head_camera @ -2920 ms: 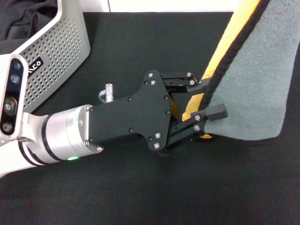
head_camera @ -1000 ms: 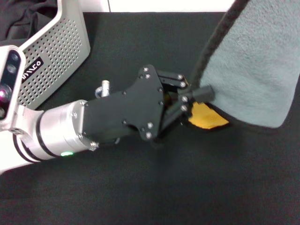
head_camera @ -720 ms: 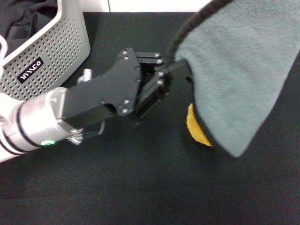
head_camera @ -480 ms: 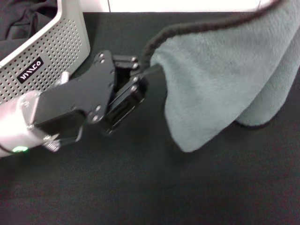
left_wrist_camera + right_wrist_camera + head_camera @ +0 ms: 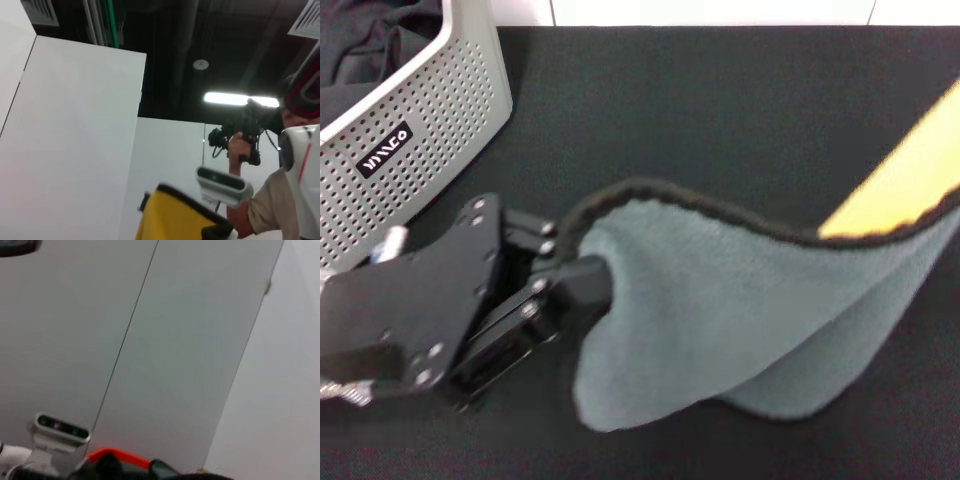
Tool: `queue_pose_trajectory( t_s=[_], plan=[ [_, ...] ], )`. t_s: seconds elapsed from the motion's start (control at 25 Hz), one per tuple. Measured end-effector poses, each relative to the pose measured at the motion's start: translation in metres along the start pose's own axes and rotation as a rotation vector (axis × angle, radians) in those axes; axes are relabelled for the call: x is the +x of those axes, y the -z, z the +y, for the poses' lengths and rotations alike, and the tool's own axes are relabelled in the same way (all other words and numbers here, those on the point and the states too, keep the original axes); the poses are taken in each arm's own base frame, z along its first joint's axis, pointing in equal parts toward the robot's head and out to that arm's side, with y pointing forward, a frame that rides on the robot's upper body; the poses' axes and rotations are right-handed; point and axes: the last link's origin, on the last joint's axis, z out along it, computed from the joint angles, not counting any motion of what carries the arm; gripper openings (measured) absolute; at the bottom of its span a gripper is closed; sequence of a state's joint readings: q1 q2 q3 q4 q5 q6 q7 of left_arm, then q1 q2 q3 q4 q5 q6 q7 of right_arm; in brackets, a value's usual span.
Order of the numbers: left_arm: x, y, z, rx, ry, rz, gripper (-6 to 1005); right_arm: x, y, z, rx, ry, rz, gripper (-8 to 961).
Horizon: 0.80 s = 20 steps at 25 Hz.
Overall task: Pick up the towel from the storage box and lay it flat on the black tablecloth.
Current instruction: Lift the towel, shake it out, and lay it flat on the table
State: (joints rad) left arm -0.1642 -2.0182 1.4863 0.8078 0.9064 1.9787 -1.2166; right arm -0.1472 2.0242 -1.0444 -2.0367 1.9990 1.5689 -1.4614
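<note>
One gripper, the left gripper [image 5: 582,278], sits nearest at the lower left of the head view, fingers clenched on the towel's [image 5: 740,330] black-stitched edge. Grey-green cloth sags rightward over the black tablecloth [image 5: 720,110], yellow reverse showing at right. Farther back left stands the storage box [image 5: 430,110]. The right gripper's fingers are nearly closed.

I counted one towel [image 5: 720,320], one box [image 5: 420,120] and one black tablecloth [image 5: 700,110]. I saw one gripper [image 5: 582,283] from the head camera, my left one. In the left wrist camera I counted one person [image 5: 280,200], one ceiling light [image 5: 240,99] and one small round lamp [image 5: 200,64].
</note>
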Motion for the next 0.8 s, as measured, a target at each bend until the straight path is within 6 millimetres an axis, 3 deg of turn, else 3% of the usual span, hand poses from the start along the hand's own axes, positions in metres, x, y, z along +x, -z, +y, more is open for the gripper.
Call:
queue_pose_trajectory(
  t_s=[0.32,0.56,0.8],
  plan=[
    [0.004,0.021,0.021,0.035,0.060,0.022,13,0.013,0.037,0.044,-0.023,-0.145,0.027,39],
    [0.002,0.026,0.027,0.060,0.110,0.020,14,0.055,0.073,0.066,0.093,-0.293,0.034,40],
    [-0.011,0.024,0.022,0.062,0.181,0.005,14,0.093,0.093,0.087,0.189,-0.413,0.032,40]
  ],
)
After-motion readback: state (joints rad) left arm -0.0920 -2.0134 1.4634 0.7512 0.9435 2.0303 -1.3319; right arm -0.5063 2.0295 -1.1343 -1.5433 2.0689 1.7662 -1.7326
